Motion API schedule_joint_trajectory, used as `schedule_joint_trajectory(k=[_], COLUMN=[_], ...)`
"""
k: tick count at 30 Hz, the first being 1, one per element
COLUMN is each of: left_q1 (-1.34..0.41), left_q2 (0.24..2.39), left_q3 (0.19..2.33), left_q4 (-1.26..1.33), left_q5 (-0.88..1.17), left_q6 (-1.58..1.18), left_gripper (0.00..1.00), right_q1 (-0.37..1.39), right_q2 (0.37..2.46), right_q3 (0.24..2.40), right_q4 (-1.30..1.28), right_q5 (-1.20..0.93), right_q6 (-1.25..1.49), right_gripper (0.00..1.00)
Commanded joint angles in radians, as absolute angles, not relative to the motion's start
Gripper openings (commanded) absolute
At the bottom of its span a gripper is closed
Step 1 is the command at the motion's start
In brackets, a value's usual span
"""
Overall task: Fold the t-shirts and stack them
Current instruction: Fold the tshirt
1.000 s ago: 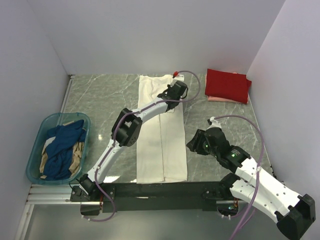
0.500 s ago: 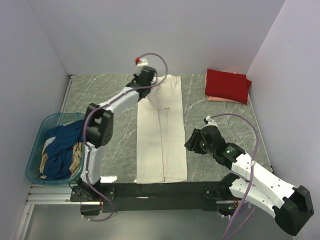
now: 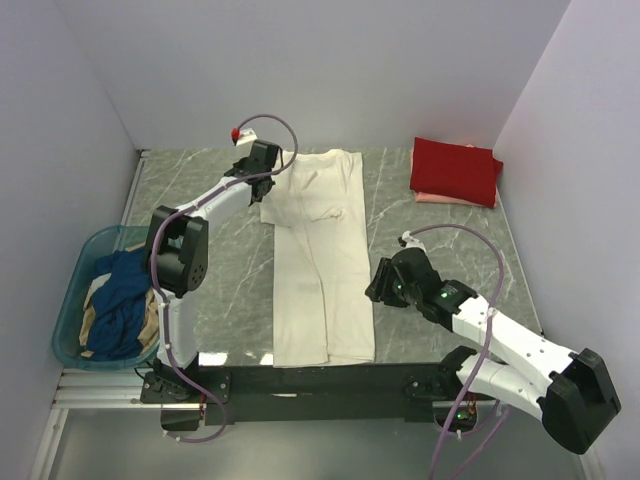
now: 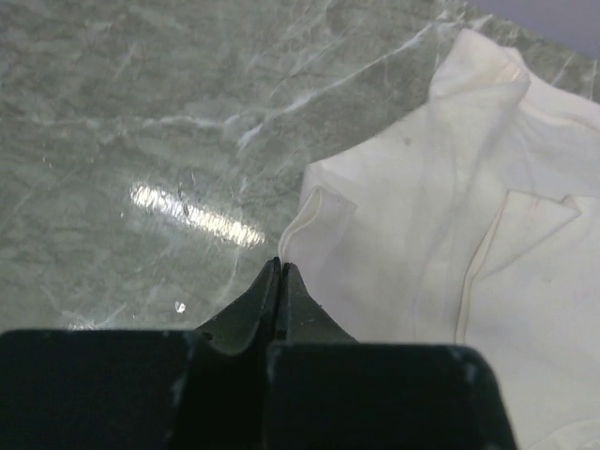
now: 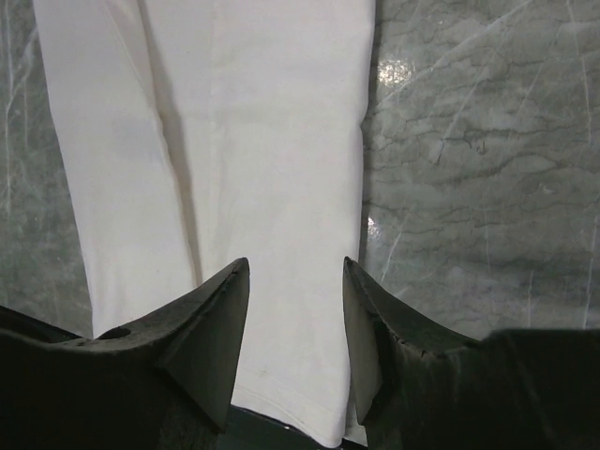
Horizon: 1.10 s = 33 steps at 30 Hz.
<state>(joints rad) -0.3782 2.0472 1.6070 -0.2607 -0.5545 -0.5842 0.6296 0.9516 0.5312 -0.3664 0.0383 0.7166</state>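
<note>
Left pincer (image 4: pixel 280 267) clenched at far-left sleeve edge of cream-white t-shirt (image 3: pixel 322 270); right pincer (image 5: pixel 295 264) released, positioned above its near half.

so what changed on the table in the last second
The left gripper, shut, swung left across the far end of the cream shirt, from its right side to its left edge. The shirt's top came open leftward and is now wider. The right gripper stayed open over the shirt's near right part, edging slightly left. The red shirt and the basket are unchanged.
</note>
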Motion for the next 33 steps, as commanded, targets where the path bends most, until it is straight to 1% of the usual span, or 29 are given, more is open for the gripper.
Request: schedule_joint_trajectory(k=[1,2,3,4,6,10,14,18,22,25,28,33], left_q1=[-0.373,-0.371,-0.371,-0.371,-0.371,-0.371,-0.382,-0.425,-0.431,-0.433,-0.431,-0.422], left_q2=[2.049,2.052,2.052,2.051,2.045,1.999,1.994,2.052,2.214,2.313,2.394,2.476], left_q3=[1.595,1.591,1.588,1.585,1.583,1.58,1.634,1.738,1.949,2.049,2.121,2.175], left_q4=[-0.313,-0.316,-0.316,-0.316,-0.324,-0.29,-0.239,-0.203,-0.255,-0.258,-0.249,-0.193], left_q5=[-0.566,-0.561,-0.552,-0.548,-0.543,-0.511,-0.415,-0.361,-0.304,-0.261,-0.206,-0.158], left_q6=[-0.676,-0.692,-0.693,-0.695,-0.7,-0.68,-0.609,-0.539,-0.514,-0.503,-0.488,-0.462], left_gripper=[0.0,0.01,0.04,0.25,0.37,0.47,0.5,0.5,0.49,0.48,0.5,0.56], right_q1=[0.626,0.627,0.627,0.626,0.627,0.626,0.629,0.629,0.63,0.634,0.634,0.634], right_q2=[0.962,0.965,0.968,0.969,0.974,0.979,1.0,1.02,1.043,1.054,1.08,1.132], right_q3=[0.571,0.571,0.569,0.569,0.569,0.572,0.591,0.612,0.633,0.65,0.669,0.693], right_q4=[-0.322,-0.316,-0.313,-0.31,-0.307,-0.301,-0.293,-0.287,-0.273,-0.27,-0.258,-0.236], right_q5=[0.045,0.044,0.04,0.041,0.038,0.032,0.022,0.017,0.003,0.003,0.006,0.005], right_q6=[0.704,0.704,0.703,0.704,0.703,0.701,0.692,0.684,0.677,0.666,0.652,0.632], right_gripper=[0.52,0.52,0.52,0.52,0.52,0.52,0.52,0.51,0.51,0.51,0.51,0.51])
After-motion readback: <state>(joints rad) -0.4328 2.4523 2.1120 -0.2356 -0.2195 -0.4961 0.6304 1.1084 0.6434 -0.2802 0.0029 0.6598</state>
